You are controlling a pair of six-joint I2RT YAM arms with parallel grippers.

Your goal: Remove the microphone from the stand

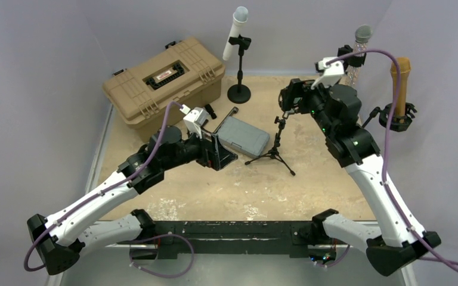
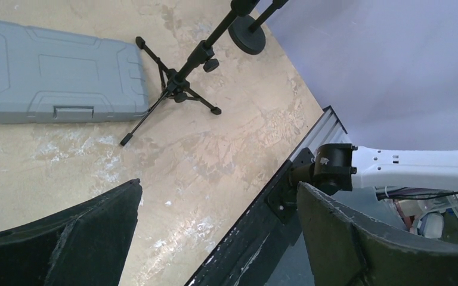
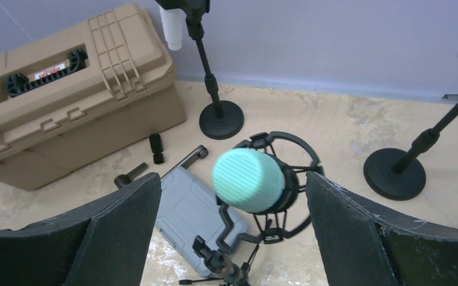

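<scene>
We are looking at a tan, scuffed worktop [image 1: 226, 190] that is carrying everything here. The big sand-coloured hard plastic case [image 1: 164, 83] is sitting at the back left with its lid shut, and just in front of it the flat grey plastic case [image 1: 244, 136] is lying lid up.

The left end effector [image 2: 217, 196] is hanging high over the worktop beside the grey case, with its fingers standing wide apart and nothing between them.

The small black tripod stand [image 1: 272, 152] is standing near the middle, one leg reaching close to the grey case. Behind it, a white tube-shaped microphone [image 1: 237, 33] is leaning in the clip of a black round-base stand [image 1: 239, 93]. A brown microphone [image 1: 401, 83] is standing upright at the far right.

The right end effector [image 3: 232, 179] is hovering above the tripod stand, its fingers spread and gripping nothing. The mint-green round-headed microphone [image 3: 247, 179] is sitting between them in the wrist view, apart from both pads. It is still resting in the black ring-shaped shock mount [image 3: 301, 155] atop the tripod stand.
</scene>
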